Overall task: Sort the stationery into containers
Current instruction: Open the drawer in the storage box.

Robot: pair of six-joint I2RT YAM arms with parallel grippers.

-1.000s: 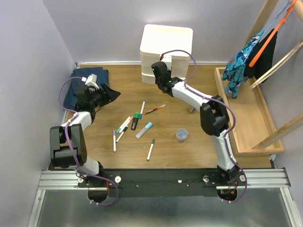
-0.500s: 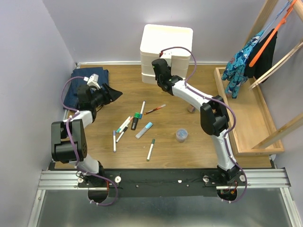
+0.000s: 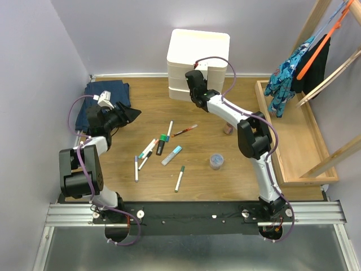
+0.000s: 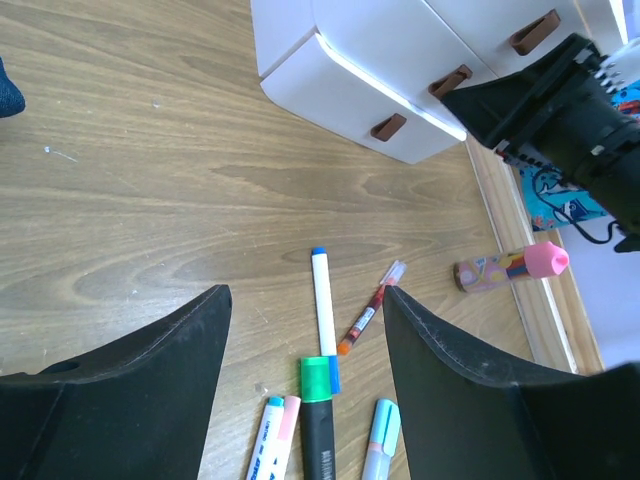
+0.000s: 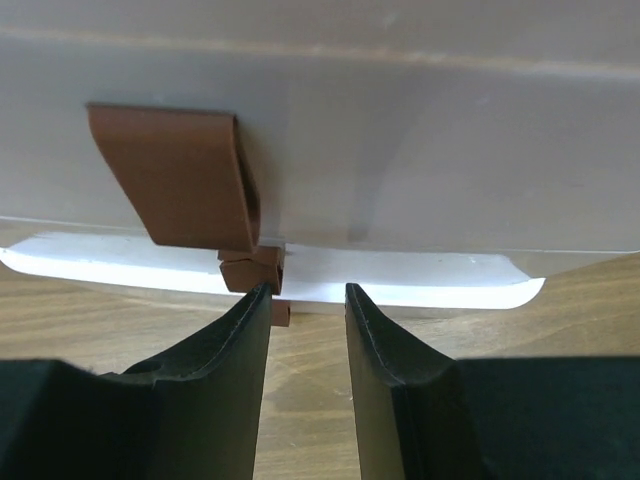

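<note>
stationery (image 3: 162, 148) lay loose on the wooden table (image 3: 113, 169), all of it well apart from the cream three-drawer cabinet (image 3: 197, 48) that stood at the far edge against the wall. from where i stood, a white pen with a blue cap (image 3: 170, 128) and a thin red pen (image 3: 185, 130) lay nearest the cabinet. just on the near side of them was a black marker with a green cap (image 3: 161, 145). a pale blue highlighter (image 3: 171, 155) lay beside it, and a small bunch of slim pens (image 3: 146, 150) lay on its other side. a white pen (image 3: 136, 168) and a green-capped pen (image 3: 180, 178) lay apart from the rest, closer to the arms. the clear round jar (image 3: 216, 161) sat upright off to the right. a short patterned stick with a pink end (image 4: 510, 268) stood upright just beside the right arm, between the pens and the wooden tray (image 3: 293, 164).

the right gripper (image 5: 306, 292) was up close against the cabinet's front. its fingers stood a little apart with nothing between them. the nearest brown handle (image 5: 175, 175) sat off to one side of that gap, not inside it, and i could not tell which drawer the fingers faced.

the left gripper (image 3: 135, 113) hung over the left part of the table, near the folded jeans (image 3: 98, 96), and pointed towards the scattered pens. its fingers were spread wide and held nothing.
</note>
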